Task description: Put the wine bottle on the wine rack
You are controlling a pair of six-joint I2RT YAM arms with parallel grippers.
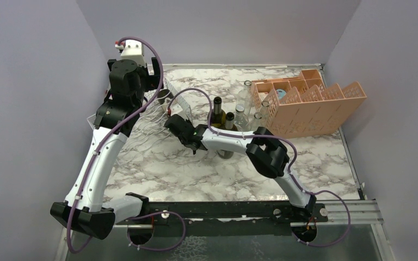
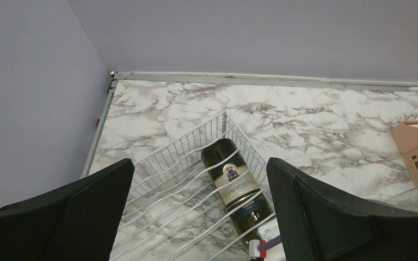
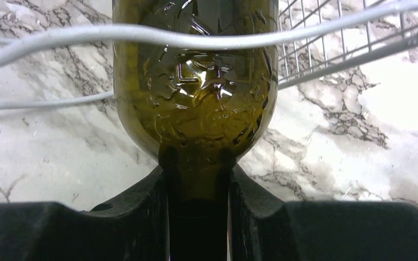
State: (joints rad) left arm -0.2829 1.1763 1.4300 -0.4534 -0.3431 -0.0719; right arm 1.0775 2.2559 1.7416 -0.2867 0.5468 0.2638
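Bottle position: the wine bottle (image 2: pixel 234 187) lies on its side inside the wine rack (image 2: pixel 179 157). It is close to the rack's right end wall, label up, with its base toward the far corner.
Seating: white wavy wires cross in front of the glass in both wrist views, so the body sits below the upper wire row. I cannot tell whether a lower cradle or the marble table (image 1: pixel 196 168) carries the weight.
Right claw: the right gripper (image 3: pixel 196 217) is clamped on the bottle's neck, with a black finger (image 3: pixel 136 217) pressed against each side of it.
Why the neck: I judge this grip keeps the fingers outside the wires while the wide body goes in base first.
Left claw: the left gripper (image 2: pixel 200 179) is spread wide and grips nothing. It hangs above the rack, looking down into it.
Why there: probably to stay out of the insertion path while keeping a view of the bottle, and it is too high to steady the rack.
Progress: my read is nearly complete, with release and retreat left to do.
Risk: a thin-wire rack looks light, so pulling back along the neck line could drag it or roll the bottle.
Surroundings: standing bottles (image 1: pixel 217 111) and an orange crate (image 1: pixel 310 100) sit to the right, apart from the rack.
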